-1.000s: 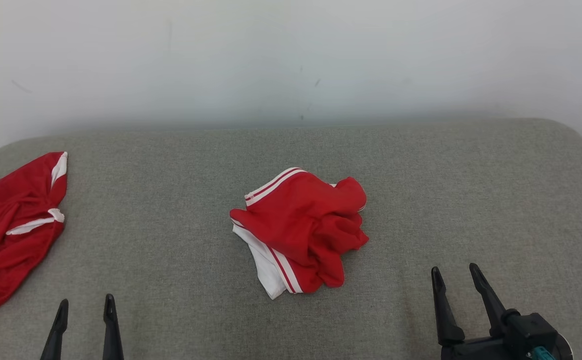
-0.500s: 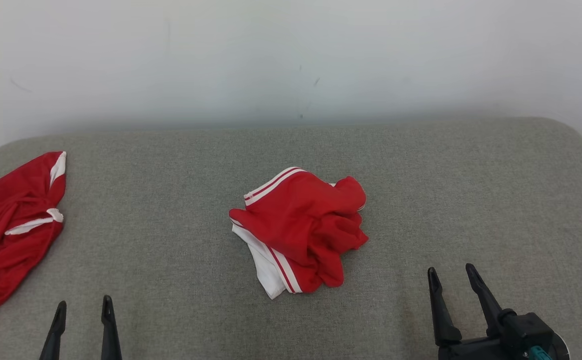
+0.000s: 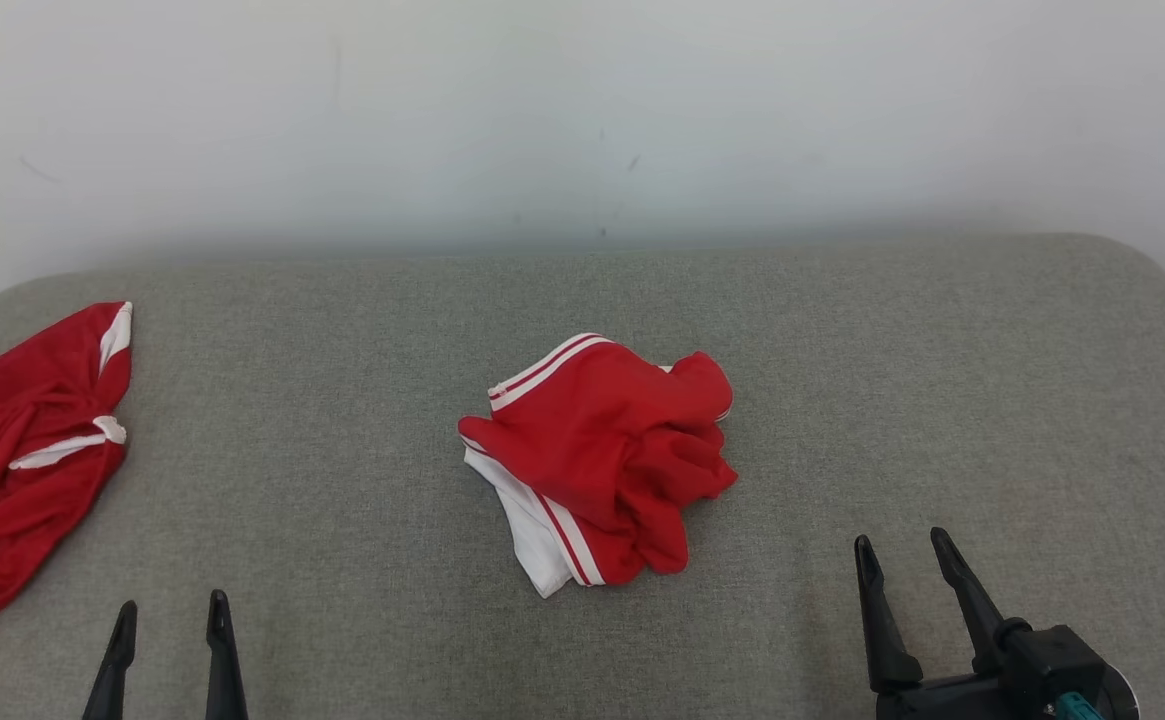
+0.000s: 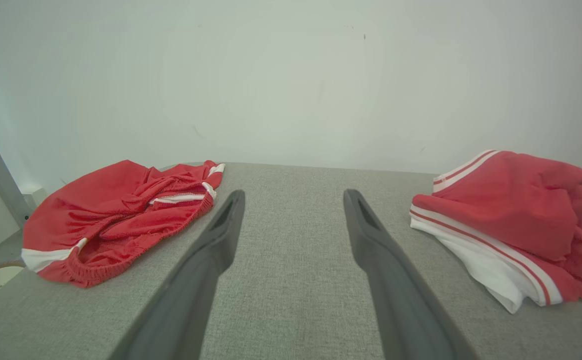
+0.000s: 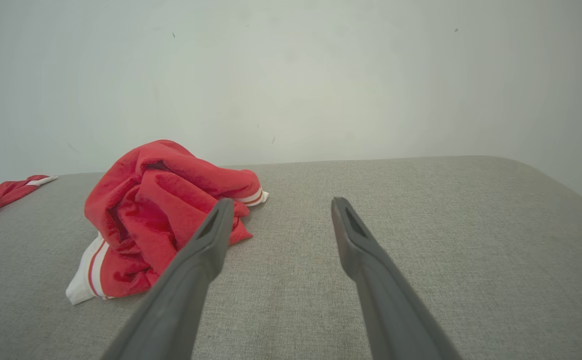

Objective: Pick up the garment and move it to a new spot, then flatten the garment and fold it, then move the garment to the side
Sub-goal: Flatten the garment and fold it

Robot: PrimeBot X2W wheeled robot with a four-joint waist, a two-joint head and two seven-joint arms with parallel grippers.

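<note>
So, garment (image 3: 597,460): I see it crumpled in a loose red heap near the middle of the surface (image 3: 342,330). White-and-red striped trim shows along its far-left edge, and a white panel pokes out at its near-left side.
Garment contact: nothing touches it. It lies between my 2 claws and farther out than both.
Left claw (image 3: 172,602): low at the lower left of the head view. Its 2 dark fingers (image 4: 218,245) are spread apart with nothing between them. It is well apart from the garment, which sits off to the right in the left wrist view.
Right claw (image 3: 900,540): at the lower right of the head view, spread apart too and holding nothing. It is nearer the garment than the left claw, and the head view shows bare grey fabric between them.
2nd garment (image 3: 22,460): another rumpled red piece with white trim, at the far left of the surface and cut off by the head view's left edge. In the left wrist view I see a gathered hem along its near side.
Surface: grey woven fabric with rounded far corners.
Wall (image 3: 582,120): plain and pale with a few small dark marks, directly behind the surface's far edge.
</note>
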